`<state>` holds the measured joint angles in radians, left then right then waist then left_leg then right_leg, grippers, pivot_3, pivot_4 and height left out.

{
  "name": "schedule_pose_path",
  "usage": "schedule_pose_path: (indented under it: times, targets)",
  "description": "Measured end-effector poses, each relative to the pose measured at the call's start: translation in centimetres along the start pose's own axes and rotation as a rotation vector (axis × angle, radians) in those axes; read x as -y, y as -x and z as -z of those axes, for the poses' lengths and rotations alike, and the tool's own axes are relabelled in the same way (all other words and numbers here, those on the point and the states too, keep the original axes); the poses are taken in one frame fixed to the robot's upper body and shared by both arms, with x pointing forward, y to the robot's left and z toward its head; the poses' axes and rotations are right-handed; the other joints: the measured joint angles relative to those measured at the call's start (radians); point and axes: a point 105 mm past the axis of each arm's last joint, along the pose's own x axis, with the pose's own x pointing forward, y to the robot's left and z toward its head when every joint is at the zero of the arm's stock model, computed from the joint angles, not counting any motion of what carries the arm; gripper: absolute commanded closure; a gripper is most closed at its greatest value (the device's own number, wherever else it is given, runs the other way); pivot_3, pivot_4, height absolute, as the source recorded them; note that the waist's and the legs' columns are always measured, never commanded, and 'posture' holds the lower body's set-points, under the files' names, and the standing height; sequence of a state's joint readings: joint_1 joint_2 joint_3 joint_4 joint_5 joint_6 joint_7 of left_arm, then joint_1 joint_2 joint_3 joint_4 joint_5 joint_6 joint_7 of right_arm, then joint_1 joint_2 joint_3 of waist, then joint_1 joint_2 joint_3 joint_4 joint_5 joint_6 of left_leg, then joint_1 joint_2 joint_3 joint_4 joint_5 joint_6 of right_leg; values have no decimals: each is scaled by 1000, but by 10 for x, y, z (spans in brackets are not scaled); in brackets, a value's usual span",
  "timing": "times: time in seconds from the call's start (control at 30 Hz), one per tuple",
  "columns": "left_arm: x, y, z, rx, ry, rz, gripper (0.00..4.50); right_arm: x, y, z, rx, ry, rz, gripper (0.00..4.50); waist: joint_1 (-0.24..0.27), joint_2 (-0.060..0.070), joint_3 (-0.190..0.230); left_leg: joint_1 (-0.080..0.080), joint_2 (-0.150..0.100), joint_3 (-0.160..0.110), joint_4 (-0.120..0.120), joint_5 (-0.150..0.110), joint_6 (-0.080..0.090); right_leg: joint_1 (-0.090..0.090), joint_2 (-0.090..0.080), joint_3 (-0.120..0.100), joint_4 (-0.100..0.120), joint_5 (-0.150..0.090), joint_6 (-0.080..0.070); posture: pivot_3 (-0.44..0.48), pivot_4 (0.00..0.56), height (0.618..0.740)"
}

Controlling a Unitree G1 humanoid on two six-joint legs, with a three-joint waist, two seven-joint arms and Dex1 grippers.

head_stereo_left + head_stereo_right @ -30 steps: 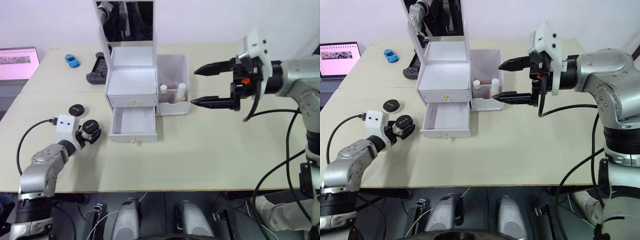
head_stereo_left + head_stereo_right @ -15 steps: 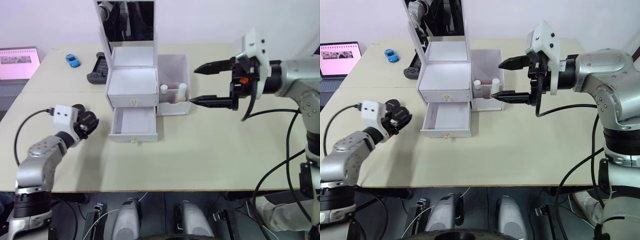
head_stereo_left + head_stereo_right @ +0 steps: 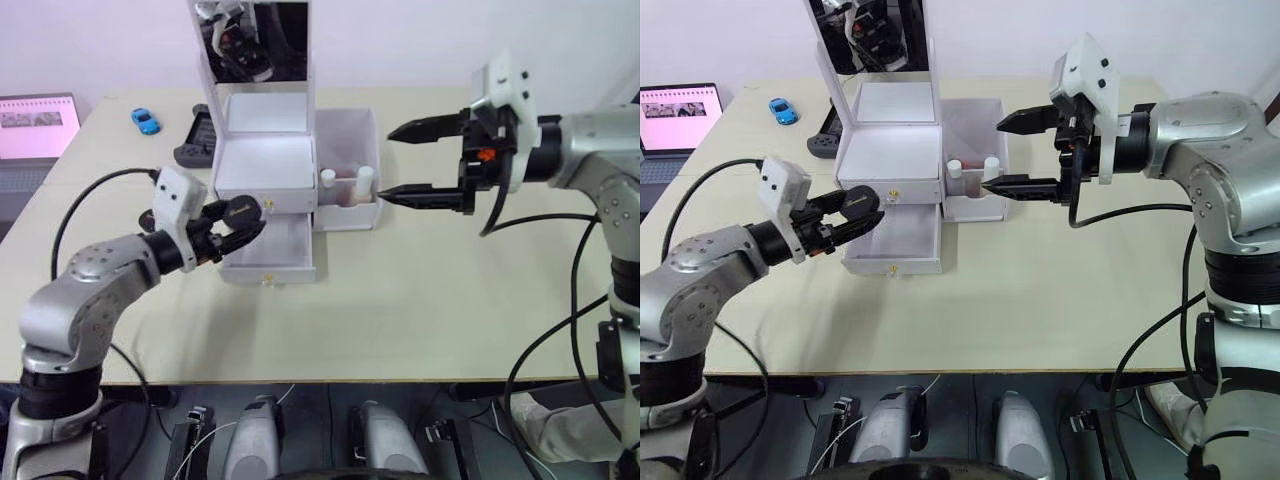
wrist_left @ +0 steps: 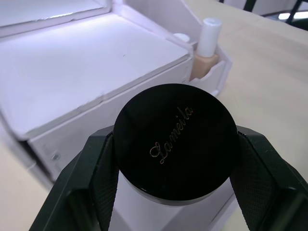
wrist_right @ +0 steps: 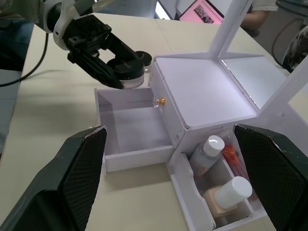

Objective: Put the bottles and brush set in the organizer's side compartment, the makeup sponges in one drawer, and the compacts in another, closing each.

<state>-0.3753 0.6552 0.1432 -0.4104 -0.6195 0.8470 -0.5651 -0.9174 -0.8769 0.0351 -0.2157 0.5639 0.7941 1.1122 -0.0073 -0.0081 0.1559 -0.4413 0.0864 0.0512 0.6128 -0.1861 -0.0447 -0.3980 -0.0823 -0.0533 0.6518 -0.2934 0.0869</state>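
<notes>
Gripping compact (image 4: 175,142) lid-up over open drawer (image 5: 130,132): left claw (image 3: 238,217); right claw (image 3: 405,163) spread, empty.

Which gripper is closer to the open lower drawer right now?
Left. The left gripper holds a compact at the open lower drawer; the right gripper hangs open beside the side compartment.
</notes>
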Motion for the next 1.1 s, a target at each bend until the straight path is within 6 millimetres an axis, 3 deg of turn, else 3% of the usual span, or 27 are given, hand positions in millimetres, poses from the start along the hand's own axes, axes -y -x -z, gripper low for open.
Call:
schedule_pose_path:
  times: [0.23,0.53,0.6,0.67,0.93,1.1]
  targets:
    - [-6,-16,38,-150,8,-18,1840,-1,2,0,-11,6,22,0,0,0,0,0,0,0,0,0,0,0,0,0,0,0,0,0,150,740]
    - [-12,-17,44,-170,6,-35,1840,-2,4,3,-21,-12,35,0,0,0,0,0,0,0,0,0,0,0,0,0,0,0,0,0,150,740]
    - [-11,-17,45,-179,9,-31,802,-3,4,1,-17,-9,33,0,0,0,0,0,0,0,0,0,0,0,0,0,0,0,0,0,150,740]
    - [-12,-16,46,-186,6,-30,41,-3,4,1,-15,-8,32,0,0,0,0,0,0,0,0,0,0,0,0,0,0,0,0,0,150,740]
    - [-19,-1,39,-179,16,-68,41,2,5,3,-10,-7,34,0,-2,0,0,0,0,0,0,0,0,0,0,0,0,0,0,0,150,740]
    - [-24,30,36,-152,29,-102,41,6,13,10,23,-1,22,0,-3,0,0,0,0,0,0,0,0,0,0,0,0,0,0,0,150,740]
